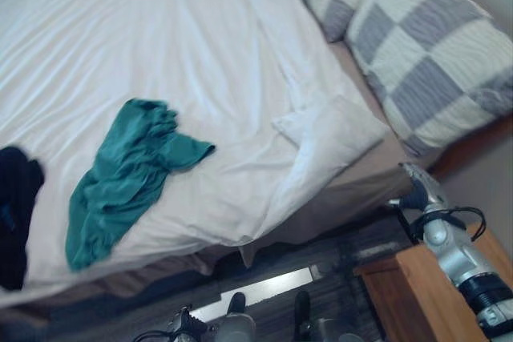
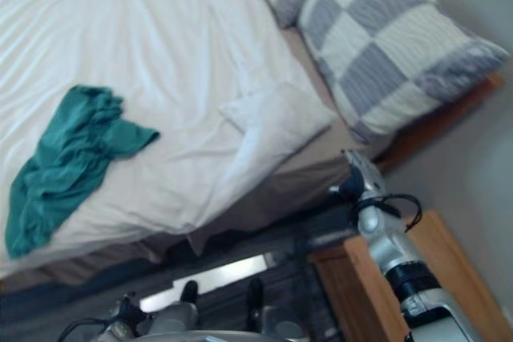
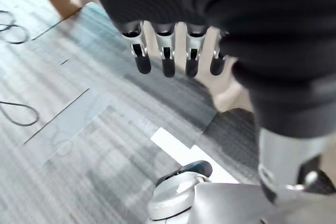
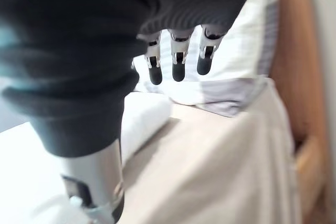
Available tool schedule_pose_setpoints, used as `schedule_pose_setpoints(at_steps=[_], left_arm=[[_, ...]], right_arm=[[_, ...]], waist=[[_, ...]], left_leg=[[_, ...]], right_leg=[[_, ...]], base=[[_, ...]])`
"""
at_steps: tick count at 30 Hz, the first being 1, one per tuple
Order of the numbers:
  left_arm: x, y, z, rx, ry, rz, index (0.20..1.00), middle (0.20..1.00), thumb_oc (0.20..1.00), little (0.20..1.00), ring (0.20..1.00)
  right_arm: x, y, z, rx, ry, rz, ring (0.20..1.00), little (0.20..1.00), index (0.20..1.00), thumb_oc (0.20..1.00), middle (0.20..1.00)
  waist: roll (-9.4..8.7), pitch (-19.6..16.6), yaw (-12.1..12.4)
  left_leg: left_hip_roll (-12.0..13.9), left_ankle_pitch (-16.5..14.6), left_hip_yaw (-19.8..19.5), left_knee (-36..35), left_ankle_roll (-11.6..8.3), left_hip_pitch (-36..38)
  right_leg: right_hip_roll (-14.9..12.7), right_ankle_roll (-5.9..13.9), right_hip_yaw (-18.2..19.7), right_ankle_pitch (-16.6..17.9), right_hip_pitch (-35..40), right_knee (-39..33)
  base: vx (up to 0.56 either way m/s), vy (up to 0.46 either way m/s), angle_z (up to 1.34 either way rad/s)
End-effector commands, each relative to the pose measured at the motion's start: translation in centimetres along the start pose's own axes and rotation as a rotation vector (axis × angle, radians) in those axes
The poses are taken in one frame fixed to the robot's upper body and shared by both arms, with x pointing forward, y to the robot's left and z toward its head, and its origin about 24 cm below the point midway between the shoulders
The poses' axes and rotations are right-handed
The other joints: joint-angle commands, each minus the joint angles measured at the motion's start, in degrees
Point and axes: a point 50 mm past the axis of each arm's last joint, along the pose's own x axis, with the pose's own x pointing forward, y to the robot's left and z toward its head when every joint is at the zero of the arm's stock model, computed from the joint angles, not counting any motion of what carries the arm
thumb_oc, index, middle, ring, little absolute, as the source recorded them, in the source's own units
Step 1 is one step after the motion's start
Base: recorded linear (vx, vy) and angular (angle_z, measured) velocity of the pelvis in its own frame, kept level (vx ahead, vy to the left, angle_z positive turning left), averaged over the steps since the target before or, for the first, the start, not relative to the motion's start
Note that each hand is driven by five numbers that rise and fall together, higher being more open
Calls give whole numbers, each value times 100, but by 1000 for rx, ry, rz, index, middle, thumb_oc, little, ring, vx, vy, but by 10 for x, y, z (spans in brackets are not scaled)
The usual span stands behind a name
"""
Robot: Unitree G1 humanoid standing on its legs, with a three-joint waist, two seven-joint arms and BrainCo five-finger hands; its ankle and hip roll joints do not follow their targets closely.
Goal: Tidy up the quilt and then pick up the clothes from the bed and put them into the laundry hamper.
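A white quilt [image 1: 160, 46] covers the bed, and its near right corner [image 1: 337, 130] is turned back over a beige sheet [image 1: 377, 167]. On the quilt's front left lies a crumpled teal garment [image 1: 120, 178]. A dark garment [image 1: 16, 214] lies at the bed's left edge. My right hand [image 2: 361, 175] hangs beside the bed's right front corner; in its wrist view the fingers [image 4: 178, 69] are straight and hold nothing, with the sheet and a pillow past them. My left hand [image 3: 165, 64] hangs over the floor with straight, empty fingers.
Two grey-and-cream checked pillows [image 1: 433, 62] lie at the head of the bed on the right. A wooden nightstand [image 1: 417, 294] stands by my right arm. A wooden headboard [image 4: 294, 77] runs behind the pillows. Grey plank floor [image 3: 79, 129] lies in front of the bed.
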Motion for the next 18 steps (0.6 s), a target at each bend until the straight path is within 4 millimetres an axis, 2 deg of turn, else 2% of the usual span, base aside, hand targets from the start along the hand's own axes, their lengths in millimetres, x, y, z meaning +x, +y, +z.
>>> schedule_pose_setpoints(at_steps=[1,2,3,4,5,6,7,8,9,10,11,13,16,17,18], left_arm=[[5,26,16,16,-73,74,1000,1000,1000,1000,1000],[5,26,16,15,-74,74,1000,1000,1000,1000,1000],[6,28,24,22,-97,77,1000,1000,1000,1000,1000],[7,33,32,34,-127,89,1000,1000,1000,1000,1000],[8,47,44,65,-169,119,1000,1000,1000,1000,1000],[8,48,44,79,-175,121,1000,1000,1000,1000,1000],[8,48,45,79,-175,119,1000,1000,1000,1000,1000],[8,48,45,93,-185,107,1000,1000,1000,1000,1000],[8,51,44,92,-184,117,1000,1000,1000,1000,1000],[9,56,47,105,-190,134,1000,1000,1000,1000,1000],[9,59,50,115,-198,140,1000,1000,1000,1000,1000],[9,65,51,133,-213,162,1000,1000,1000,1000,1000],[10,67,53,130,-214,178,1000,1000,1000,1000,1000],[9,67,60,142,-232,182,1000,1000,1000,1000,1000],[9,67,61,141,-233,182,1000,1000,1000,1000,1000]], right_arm=[[36,-69,48,-36,-188,-230,1000,1000,1000,1000,1000],[37,-69,49,-36,-189,-231,1000,1000,1000,1000,1000],[39,-80,45,-52,-178,-261,1000,1000,1000,1000,1000],[43,-91,45,-69,-171,-287,1000,1000,1000,1000,1000],[51,-120,46,-118,-149,-370,1000,1000,1000,1000,1000],[52,-132,40,-138,-131,-402,1000,1000,1000,1000,1000],[52,-132,40,-139,-131,-402,1000,1000,1000,1000,1000],[56,-150,45,-161,-127,-446,1000,1000,1000,1000,1000],[61,-154,58,-167,-149,-457,1000,1000,1000,1000,1000],[63,-169,59,-165,-139,-506,1000,1000,1000,1000,1000],[66,-186,59,-174,-118,-552,1000,1000,1000,1000,1000],[77,-208,76,-197,-109,-602,1000,1000,1000,1000,1000],[85,-223,78,-304,-44,-604,1000,1000,1000,1000,1000],[88,-232,66,-393,52,-589,1000,1000,1000,1000,1000],[88,-233,67,-394,51,-590,1000,1000,1000,1000,1000]], waist=[[62,199,386],[56,192,361],[94,307,293],[133,420,248],[240,552,165],[372,540,128],[388,545,127],[443,577,121],[465,623,178],[468,727,216],[511,769,169],[591,935,215],[581,1143,274],[592,1261,288],[596,1263,284]], left_leg=[[109,-116,87,-42,-21,-160],[87,-98,62,-27,-18,-202],[87,-60,594,240,-23,-501],[126,-83,1290,468,29,-641],[98,-146,2164,859,171,-930],[156,35,2496,689,199,-1015],[165,28,2492,677,191,-996],[163,100,2638,486,190,-950],[54,158,2484,418,206,-1040],[3,230,2344,422,178,-1197],[31,315,2451,290,154,-1260],[60,477,2523,-51,150,-1254],[152,614,2588,-132,90,-1377],[196,677,2641,-105,45,-1468],[197,677,2641,-103,44,-1472]], right_leg=[[-990,1097,352,-595,-271,-93],[-1008,1101,332,-581,-290,-95],[-1102,1088,131,-632,-279,-52],[-1176,1060,-101,-686,-310,17],[-1158,916,-376,-817,-497,144],[-1090,905,-537,-857,-567,189],[-1081,902,-542,-877,-559,203],[-1044,882,-581,-850,-654,245],[-1020,853,-534,-809,-811,290],[-1024,831,-557,-798,-894,313],[-1044,851,-659,-747,-1013,292],[-981,872,-499,-654,-1322,296],[-952,874,-411,-641,-1614,444],[-947,873,-414,-653,-1780,577],[-947,872,-414,-655,-1784,582]], base=[[8,-151,42],[-17,-210,59],[-91,-79,79],[-218,-179,146],[-181,-146,187],[-116,-130,196],[22,-55,135],[-27,-4,72],[-90,-41,51],[-125,-42,19],[-92,-41,-3],[-56,23,7],[-64,-26,-5],[-56,-26,-13],[-69,-24,4]])
